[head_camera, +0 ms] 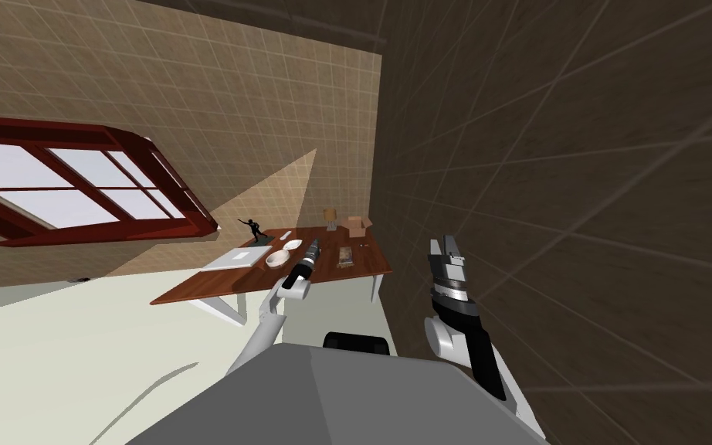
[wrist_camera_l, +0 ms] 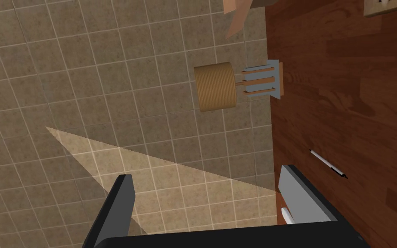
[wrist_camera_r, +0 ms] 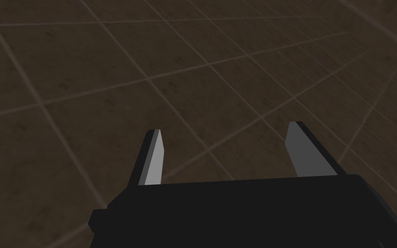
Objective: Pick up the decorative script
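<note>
The decorative script (head_camera: 344, 256) is a small brown, flat thing lying on the reddish wooden table (head_camera: 215, 286), right of the middle. My left gripper (head_camera: 313, 249) hovers over the table just left of it. In the left wrist view that gripper (wrist_camera_l: 206, 189) is open and empty, aimed at the tiled wall past the table's far edge (wrist_camera_l: 322, 107). A beige corner (wrist_camera_l: 391, 6) beyond it may be the script; I cannot tell. My right gripper (head_camera: 447, 247) is raised beside the dark wall, right of the table, and stands open (wrist_camera_r: 225, 146) with nothing in it.
On the table stand a lamp (head_camera: 330, 218) (wrist_camera_l: 214, 87), a cardboard box (head_camera: 357, 225), two white bowls (head_camera: 277, 259), a grey laptop (head_camera: 237, 257) and a dark figurine (head_camera: 253, 229). A thin pen (wrist_camera_l: 329, 163) lies near my left fingers. A red-framed window (head_camera: 76, 185) is at left.
</note>
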